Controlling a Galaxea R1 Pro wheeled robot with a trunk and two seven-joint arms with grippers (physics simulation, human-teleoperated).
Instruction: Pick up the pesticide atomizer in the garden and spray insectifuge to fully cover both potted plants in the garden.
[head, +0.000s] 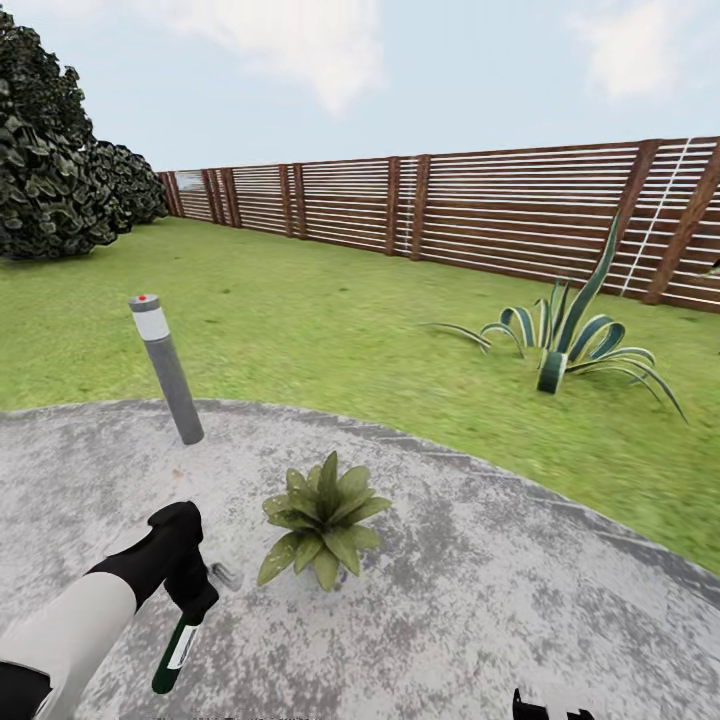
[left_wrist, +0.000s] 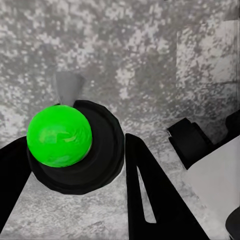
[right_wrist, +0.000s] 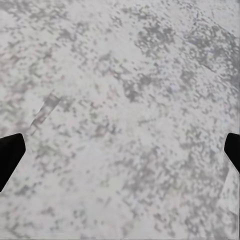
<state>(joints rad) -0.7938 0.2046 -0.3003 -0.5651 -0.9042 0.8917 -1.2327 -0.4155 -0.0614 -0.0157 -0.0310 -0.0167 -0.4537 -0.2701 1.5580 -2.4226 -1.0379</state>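
My left gripper (head: 190, 590) is shut on the pesticide atomizer (head: 173, 652), a dark green bottle with a white label that hangs below the fingers over the paved patio. In the left wrist view the atomizer (left_wrist: 60, 136) shows its bright green top and black collar between my black fingers (left_wrist: 147, 192), with its grey nozzle (left_wrist: 67, 86) beyond. One potted plant (head: 322, 520), a low rosette of olive-green leaves, sits on the patio just right of that gripper. The other potted plant is out of view. My right gripper (right_wrist: 120, 155) is open over bare paving.
A grey bollard light (head: 166, 370) leans at the patio edge, behind my left gripper. On the lawn (head: 330, 320) to the right grows a big striped-leaf plant (head: 565, 340). A brown slatted fence (head: 480, 210) closes the back, with dark bushes (head: 50, 170) at far left.
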